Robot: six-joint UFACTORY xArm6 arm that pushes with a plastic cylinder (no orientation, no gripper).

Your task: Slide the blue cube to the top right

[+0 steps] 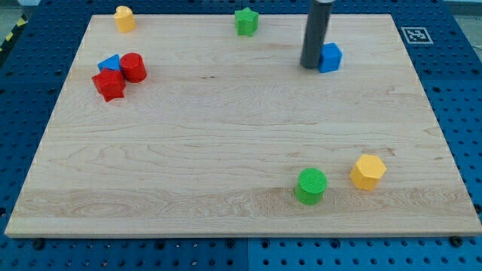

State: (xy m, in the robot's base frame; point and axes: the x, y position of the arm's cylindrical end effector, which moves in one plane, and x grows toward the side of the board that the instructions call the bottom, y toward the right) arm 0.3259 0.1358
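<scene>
The blue cube [330, 57] sits on the wooden board [226, 135] toward the view's top right. My rod comes down from the view's top, and my tip [312, 65] rests on the board right against the cube's left side. The cube lies well left of and below the board's top right corner.
A green star block [246, 21] and a yellow block [124, 18] lie near the top edge. A blue triangle [110, 64], a red cylinder [133, 67] and a red star block [110, 84] cluster at the left. A green cylinder [311, 185] and a yellow hexagon [367, 172] sit at the bottom right.
</scene>
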